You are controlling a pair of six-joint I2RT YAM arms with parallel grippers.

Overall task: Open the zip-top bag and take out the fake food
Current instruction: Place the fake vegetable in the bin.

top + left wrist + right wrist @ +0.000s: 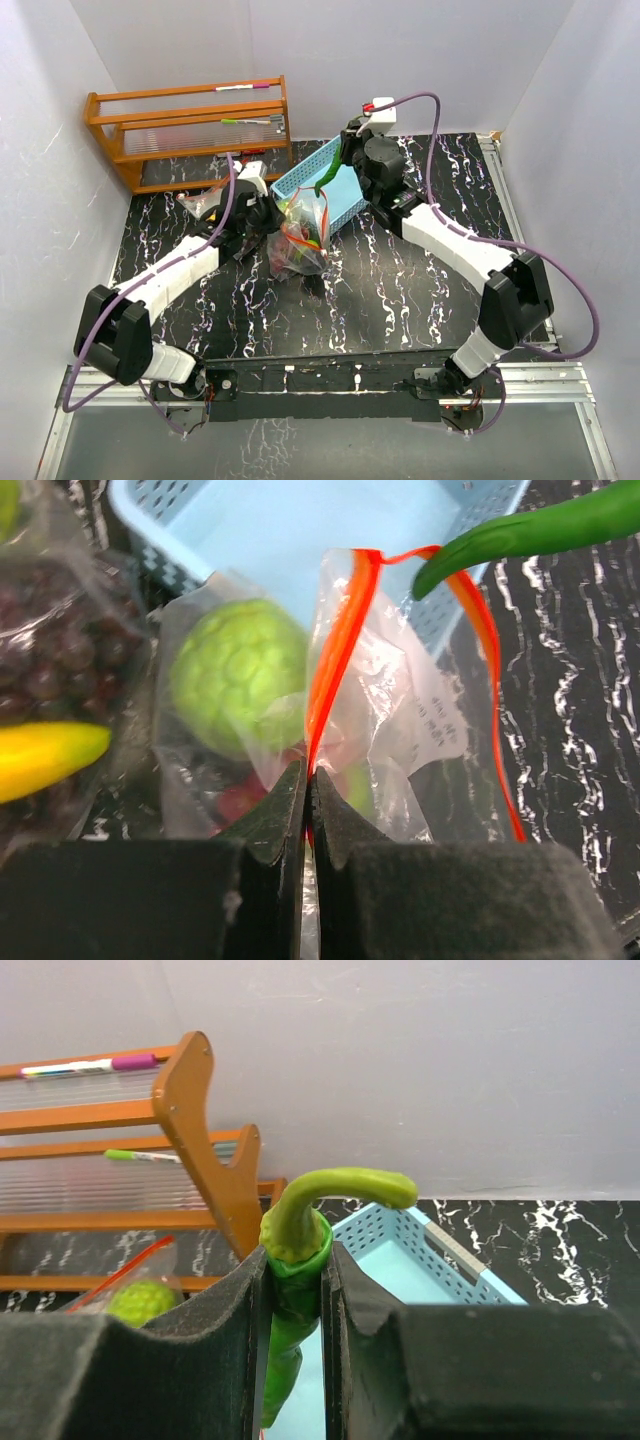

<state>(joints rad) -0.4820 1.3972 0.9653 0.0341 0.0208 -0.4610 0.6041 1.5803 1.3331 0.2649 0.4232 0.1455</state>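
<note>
While the left jaws stand pressed together on the orange-red zip strip [335,650] of the zip-top bag [400,720], the mouth of the bag gapes just beyond them, so the opening step may be judged complete. Immediately past their tips, and slightly to the left, a bumpy lime-green ball [235,675] lies inside the clear film. Farther to the left of the same jaws, dark purple grapes [50,650] and a yellow banana [45,760] show under plastic; whether that is the same bag cannot be told. Beyond the bag stands the light-blue basket [300,530], resting on the tabletop [400,290]. Above the basket, the right jaws pinch the long green vegetable [295,1250] just below its curled stem; its body hangs down between them, clear of the bag. Behind the right jaws a wooden rack [200,1110] closes the scene. Progress, as judged: one piece is out of the bag but not yet set down. At least the lime-green ball is left to remove.
</note>
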